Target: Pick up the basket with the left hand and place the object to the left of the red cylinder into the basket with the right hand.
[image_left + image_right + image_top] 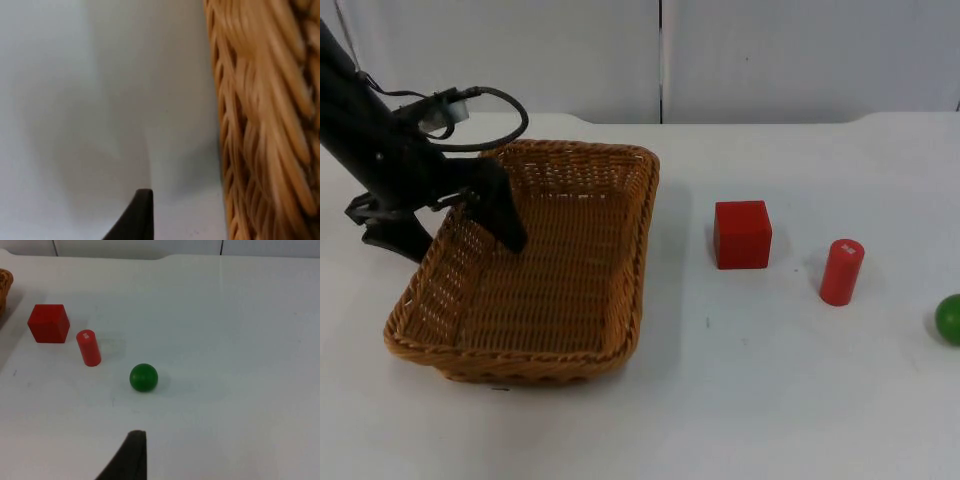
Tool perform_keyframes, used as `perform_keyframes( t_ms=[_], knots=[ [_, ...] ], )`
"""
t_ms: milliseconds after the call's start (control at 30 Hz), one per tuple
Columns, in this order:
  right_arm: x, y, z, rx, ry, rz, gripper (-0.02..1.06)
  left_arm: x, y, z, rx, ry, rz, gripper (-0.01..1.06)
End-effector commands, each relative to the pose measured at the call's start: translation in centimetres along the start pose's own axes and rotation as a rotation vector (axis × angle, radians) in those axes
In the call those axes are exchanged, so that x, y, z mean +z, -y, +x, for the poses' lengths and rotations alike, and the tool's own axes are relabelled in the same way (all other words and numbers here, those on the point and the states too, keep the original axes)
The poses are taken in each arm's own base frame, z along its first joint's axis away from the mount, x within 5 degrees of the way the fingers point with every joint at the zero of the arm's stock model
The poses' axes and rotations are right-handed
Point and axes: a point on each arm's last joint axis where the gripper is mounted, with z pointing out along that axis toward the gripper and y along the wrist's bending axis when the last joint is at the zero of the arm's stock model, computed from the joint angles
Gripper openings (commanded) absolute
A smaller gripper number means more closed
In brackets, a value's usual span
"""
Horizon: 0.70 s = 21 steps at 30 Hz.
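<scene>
So, top view: left gripper (pixel 470 205) straddles the left rim of the woven wicker basket (pixel 535 265), fingers still open around it; basket looks light, stiff.
Left wrist view: wicker wall (pixel 265 125) close.
Right wrist view: red wooden cube (pixel 48 323) just beside red cylinder (pixel 88 347), green ball (pixel 144 377) near; cube rigid, grip flat faces. Right gripper: waiting, fingers can't tell.

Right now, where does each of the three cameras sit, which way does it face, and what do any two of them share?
Top view: fixed above, looking down and forward at the table; the left hand straddles the basket rim.
Left wrist view: on the left arm, facing the basket's outer wall; a black fingertip shows.
Right wrist view: on the waiting right arm, facing the red cube, red cylinder and green ball.
Top and right wrist views share all three.
</scene>
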Motion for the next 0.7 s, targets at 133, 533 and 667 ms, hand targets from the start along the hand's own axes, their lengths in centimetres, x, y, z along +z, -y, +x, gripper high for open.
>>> perform_keyframes(
  t_ms=[133, 533, 667],
  knots=[
    [0.0, 0.0, 0.0, 0.012, 0.005, 0.007, 1.05, -0.1, 0.0, -0.5, -0.006, 0.041, 0.001, 1.04],
    [0.0, 0.0, 0.0, 0.010, 0.005, 0.010, 1.05, 1.2, -0.5, -0.3, -0.038, 0.034, 0.015, 0.83],
    [0.0, 0.0, 0.0, 0.009, 0.005, 0.012, 1.05, 1.3, -0.5, -0.3, -0.042, 0.032, 0.018, 0.83]
  ],
)
